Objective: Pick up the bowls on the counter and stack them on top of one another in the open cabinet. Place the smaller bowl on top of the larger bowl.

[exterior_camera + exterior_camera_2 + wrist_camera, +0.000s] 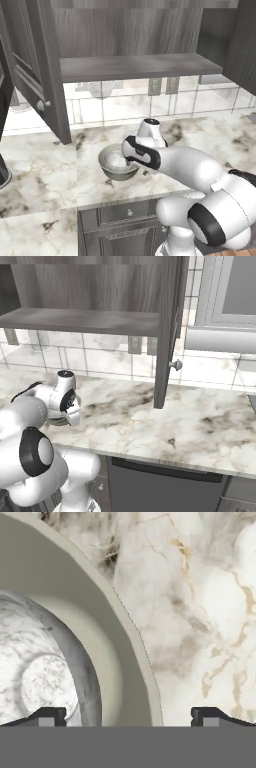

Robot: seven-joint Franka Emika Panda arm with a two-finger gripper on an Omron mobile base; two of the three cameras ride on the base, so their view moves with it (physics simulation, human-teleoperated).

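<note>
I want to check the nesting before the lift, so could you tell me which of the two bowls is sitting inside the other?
The smaller bowl, whitish-grey and mottled, sits inside the larger bowl, whose wide grey-green wall surrounds it on the counter.

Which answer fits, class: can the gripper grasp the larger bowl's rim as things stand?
Probably yes. The gripper is open directly above the larger bowl, its fingertips straddling the rim, with only bare counter outside. The smaller bowl sits inside, possibly crowding one fingertip.
</note>
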